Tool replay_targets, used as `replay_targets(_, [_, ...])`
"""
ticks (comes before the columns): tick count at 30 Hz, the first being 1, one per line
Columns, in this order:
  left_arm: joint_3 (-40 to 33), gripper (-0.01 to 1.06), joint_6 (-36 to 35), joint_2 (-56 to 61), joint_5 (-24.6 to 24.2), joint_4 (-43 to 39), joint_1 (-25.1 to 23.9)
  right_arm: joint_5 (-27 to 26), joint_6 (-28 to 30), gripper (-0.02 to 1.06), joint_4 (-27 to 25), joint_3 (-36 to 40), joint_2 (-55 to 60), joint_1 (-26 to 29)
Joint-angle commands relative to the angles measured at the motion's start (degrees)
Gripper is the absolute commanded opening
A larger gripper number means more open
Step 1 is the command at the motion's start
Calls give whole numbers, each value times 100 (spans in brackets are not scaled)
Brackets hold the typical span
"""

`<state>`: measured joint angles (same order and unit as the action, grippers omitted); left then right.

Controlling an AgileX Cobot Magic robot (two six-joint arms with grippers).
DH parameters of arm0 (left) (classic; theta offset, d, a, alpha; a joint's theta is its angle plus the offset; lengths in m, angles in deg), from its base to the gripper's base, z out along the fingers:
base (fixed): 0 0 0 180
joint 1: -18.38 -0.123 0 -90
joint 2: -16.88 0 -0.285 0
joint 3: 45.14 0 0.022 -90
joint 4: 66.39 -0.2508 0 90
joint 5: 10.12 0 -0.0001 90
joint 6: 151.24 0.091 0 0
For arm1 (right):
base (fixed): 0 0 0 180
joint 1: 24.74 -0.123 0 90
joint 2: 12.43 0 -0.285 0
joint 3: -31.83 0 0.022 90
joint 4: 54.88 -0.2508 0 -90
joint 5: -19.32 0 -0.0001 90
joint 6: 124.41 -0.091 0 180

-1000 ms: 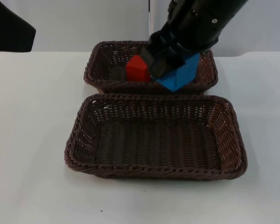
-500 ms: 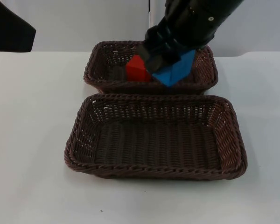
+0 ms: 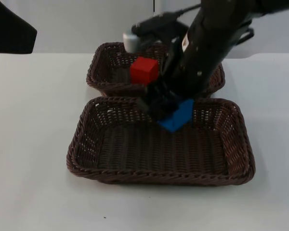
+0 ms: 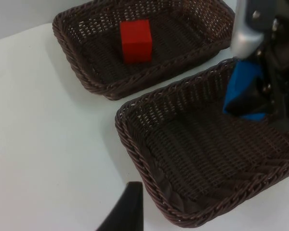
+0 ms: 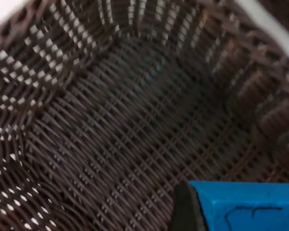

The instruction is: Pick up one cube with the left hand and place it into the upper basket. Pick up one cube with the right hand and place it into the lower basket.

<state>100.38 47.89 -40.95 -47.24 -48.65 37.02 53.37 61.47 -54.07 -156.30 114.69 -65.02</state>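
My right gripper (image 3: 167, 109) is shut on a blue cube (image 3: 177, 115), which hangs tilted just inside the far wall of the lower basket (image 3: 159, 177). The left wrist view shows the same blue cube (image 4: 243, 89) above the lower basket (image 4: 135, 139). In the right wrist view the blue cube (image 5: 245, 207) hovers over the basket's woven floor (image 5: 111, 120). A red cube (image 3: 144, 70) lies in the upper basket (image 3: 94, 72), and it appears as the red cube (image 4: 136, 41) in the upper basket (image 4: 72, 53). My left arm (image 3: 9, 29) waits at the far left, its fingertip (image 4: 127, 211) over bare table.
The two brown wicker baskets stand one behind the other in the table's middle. White table (image 3: 33, 144) lies open to the left, right and front of them. A grey partition wall (image 3: 86, 19) closes off the back.
My right gripper has carried the blue cube from above the upper basket forward and down into the lower basket's far part. The red cube and the left arm have stayed put.
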Motion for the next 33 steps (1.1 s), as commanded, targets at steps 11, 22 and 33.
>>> replay_targets(11, [-19,95,-37,26,5,-43,-6,-295,-25,0,8,-4,382,-33])
replay_targets(22, [-19,95,-37,26,5,-43,-6,-344,-25,0,16,-4,594,-33])
replay_targets(33, [-19,95,-37,26,5,-43,-6,-334,-25,6,5,-4,766,-33])
